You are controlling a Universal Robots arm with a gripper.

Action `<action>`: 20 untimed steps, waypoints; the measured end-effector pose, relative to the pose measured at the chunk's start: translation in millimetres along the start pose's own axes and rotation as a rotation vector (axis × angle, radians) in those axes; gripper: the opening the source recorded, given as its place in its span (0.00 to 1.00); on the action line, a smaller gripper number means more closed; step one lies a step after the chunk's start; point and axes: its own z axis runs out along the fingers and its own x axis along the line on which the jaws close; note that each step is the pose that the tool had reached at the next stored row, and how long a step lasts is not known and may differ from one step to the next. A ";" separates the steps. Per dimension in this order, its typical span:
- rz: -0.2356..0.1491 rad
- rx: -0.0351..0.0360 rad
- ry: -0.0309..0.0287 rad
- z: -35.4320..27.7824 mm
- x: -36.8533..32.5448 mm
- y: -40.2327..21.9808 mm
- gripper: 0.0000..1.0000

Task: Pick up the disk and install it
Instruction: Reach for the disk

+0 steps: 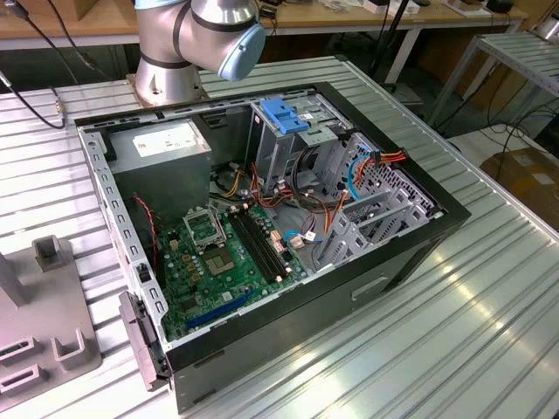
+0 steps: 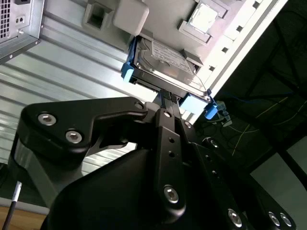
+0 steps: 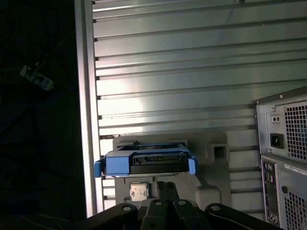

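The disk (image 2: 165,62) is a dark grey drive with a white label and blue side rails. It stands upright in a light grey fixture (image 2: 230,28) on the slatted metal table. In the first wrist view the disk (image 3: 144,163) faces me end-on, connector edge nearest. My gripper (image 2: 165,98) has its black fingers together, and their tips reach the disk's near edge. In the first wrist view the gripper (image 3: 164,184) sits just in front of that edge. I cannot tell whether the tips touch the disk. The open computer case (image 1: 262,218) holds a drive cage with a blue tab (image 1: 284,118).
A small square chip (image 3: 138,192) rests on the fixture (image 3: 211,191) beside the disk. The case's rear panel (image 3: 283,158) stands close by. The table edge (image 3: 84,120) drops off to a dark floor. Part of the fixture (image 1: 44,323) lies at the exterior view's left.
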 end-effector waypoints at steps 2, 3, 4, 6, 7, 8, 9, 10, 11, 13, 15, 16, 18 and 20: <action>0.000 -0.0001 -0.0003 0.8 6.5 0.6 0.11; 0.000 0.0000 -0.0002 1.4 12.4 1.4 0.11; 0.000 0.0000 -0.0001 2.0 18.4 2.4 0.11; 0.000 -0.0001 -0.0002 3.7 29.1 4.2 0.11; 0.000 -0.0001 -0.0003 4.5 31.1 4.6 0.11; -0.002 0.0000 -0.0005 5.4 32.1 5.0 0.11; -0.005 0.0002 -0.0015 5.9 32.4 5.1 0.11; -0.009 0.0003 -0.0044 6.4 32.6 5.3 0.11; -0.012 0.0001 -0.0094 6.9 32.8 5.4 0.11; -0.015 -0.0008 -0.0229 7.8 33.6 5.6 0.11; -0.016 -0.0016 -0.0347 8.8 36.7 5.5 0.11; -0.016 -0.0017 -0.0355 9.5 42.5 5.0 0.11; -0.017 -0.0016 -0.0355 10.1 48.3 4.6 0.11; -0.017 -0.0016 -0.0355 10.1 48.7 4.5 0.11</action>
